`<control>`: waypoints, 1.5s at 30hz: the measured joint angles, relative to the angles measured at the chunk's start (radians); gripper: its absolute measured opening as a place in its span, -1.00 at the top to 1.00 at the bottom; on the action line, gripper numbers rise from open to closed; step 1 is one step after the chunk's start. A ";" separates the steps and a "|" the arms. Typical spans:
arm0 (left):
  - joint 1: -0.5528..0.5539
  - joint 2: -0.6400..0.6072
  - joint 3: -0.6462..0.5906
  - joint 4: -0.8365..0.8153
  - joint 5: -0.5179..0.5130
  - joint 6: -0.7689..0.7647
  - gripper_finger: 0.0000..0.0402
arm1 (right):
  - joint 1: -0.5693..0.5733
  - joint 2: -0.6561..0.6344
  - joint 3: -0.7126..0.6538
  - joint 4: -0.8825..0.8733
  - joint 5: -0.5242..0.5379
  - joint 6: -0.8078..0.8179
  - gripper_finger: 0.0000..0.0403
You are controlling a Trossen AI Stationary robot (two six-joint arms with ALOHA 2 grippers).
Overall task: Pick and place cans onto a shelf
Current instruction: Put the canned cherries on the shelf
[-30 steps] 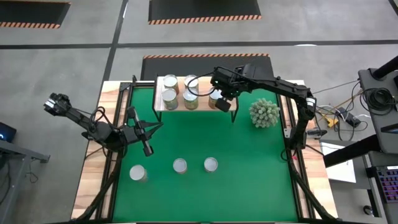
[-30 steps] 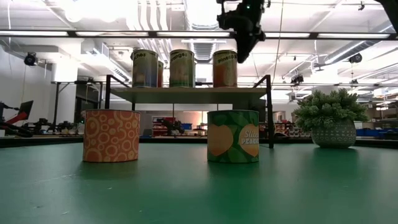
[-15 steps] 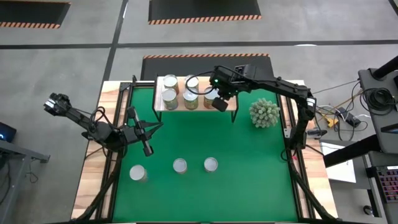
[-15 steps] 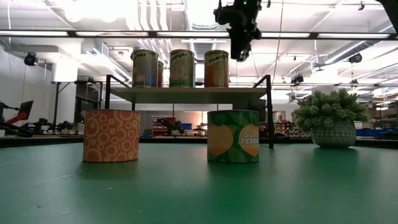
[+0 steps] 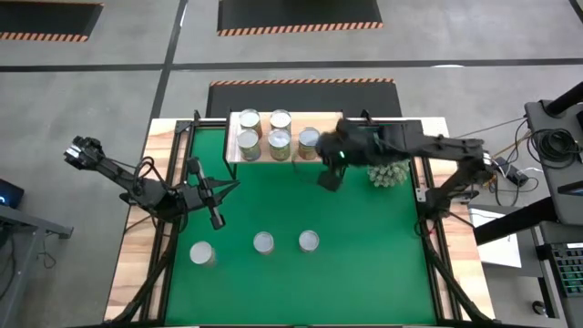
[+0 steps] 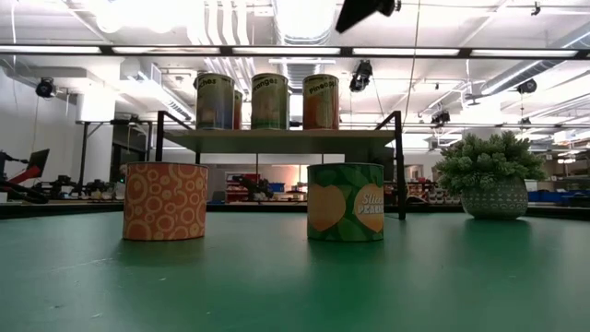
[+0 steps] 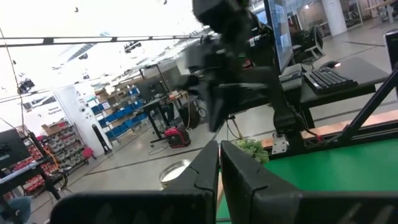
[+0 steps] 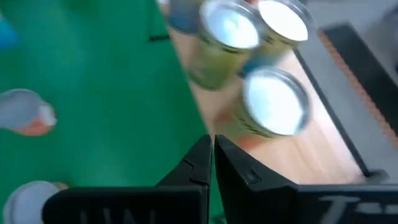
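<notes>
Five cans stand upright on the light-wood shelf [image 5: 310, 117] at the far side: two at the back [image 5: 249, 119] and three in front, the rightmost being [image 5: 309, 139]. The low view shows them on the shelf top [image 6: 277, 138]. Three more cans [image 5: 263, 242] stand on the green mat near the front. My right gripper [image 5: 328, 179] is shut and empty, in front of the shelf's right end. Its wrist view [image 8: 211, 148] looks down on the shelf cans [image 8: 273, 102]. My left gripper [image 5: 221, 189] is shut and empty over the mat's left side.
A spiky pale-green plant [image 5: 387, 166] in a pot stands on the mat right of the shelf, close to my right arm. In the low view an orange can [image 6: 164, 214] and a green can [image 6: 346, 214] stand in front of the shelf legs.
My right gripper has drawn back from the shelf's right end toward the near edge. The can it was at first slid a little toward the table's left along the shelf top. It now stands there alone, upright.
</notes>
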 joint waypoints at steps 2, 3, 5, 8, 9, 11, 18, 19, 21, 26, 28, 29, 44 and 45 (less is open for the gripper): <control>0.000 0.000 0.000 0.000 0.000 -0.005 1.00 | 0.052 -0.046 -0.092 0.101 0.014 -0.012 0.96; 0.000 0.000 0.000 0.000 0.000 -0.009 1.00 | 0.078 -0.068 -0.145 0.159 0.019 -0.024 0.96; 0.000 0.000 0.000 0.001 0.000 -0.019 1.00 | 0.126 -0.114 -0.252 0.288 0.033 -0.057 0.96; 0.000 0.000 0.000 0.003 0.000 -0.040 1.00 | 0.183 -0.177 -0.410 0.477 0.032 -0.117 0.96; 0.000 0.000 0.000 0.003 0.000 -0.050 1.00 | 0.197 -0.198 -0.460 0.529 0.032 -0.136 0.96; 0.000 0.000 0.000 0.005 0.001 -0.076 1.00 | 0.220 -0.235 -0.552 0.615 0.033 -0.167 0.96; 0.000 0.018 0.000 -0.015 -0.002 -0.322 1.00 | 0.273 -0.370 -0.821 0.877 0.033 -0.218 0.96; 0.000 0.026 0.000 -0.042 -0.022 -0.392 1.00 | 0.276 -0.391 -0.850 0.913 0.033 -0.235 0.96; 0.000 0.044 0.000 -0.112 -0.114 -0.535 1.00 | 0.278 -0.433 -0.900 0.961 0.033 -0.271 0.96; 0.001 0.069 0.062 -0.334 -0.324 -0.788 1.00 | 0.277 -0.524 -0.967 1.035 0.033 -0.359 0.96; 0.003 0.070 0.139 -0.480 -0.255 -0.902 1.00 | 0.277 -0.555 -0.975 1.035 0.033 -0.377 0.96; 0.006 0.077 0.184 -0.549 -0.216 -0.953 1.00 | 0.277 -0.568 -0.977 1.034 0.033 -0.382 0.96; 0.059 0.498 0.794 -1.656 0.454 -1.665 1.00 | 0.277 -0.610 -0.978 0.989 0.033 -0.418 0.96; 0.063 0.528 0.808 -1.739 0.529 -1.726 1.00 | 0.277 -0.610 -0.979 0.989 0.033 -0.418 0.96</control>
